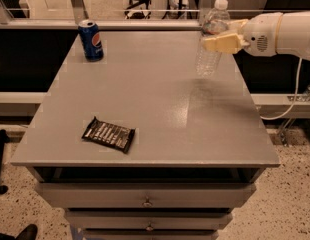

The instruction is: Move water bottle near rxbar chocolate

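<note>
The gripper (216, 40) reaches in over the far right edge of the grey surface (160, 99), its pale fingers clamped on the upright water bottle (207, 61) at label height — white cap above them, ribbed body below. The rxbar chocolate (108, 134) lies flat well apart from the gripper, toward the front left. A blue soda can (90, 39) stands across from the gripper at the back left.
</note>
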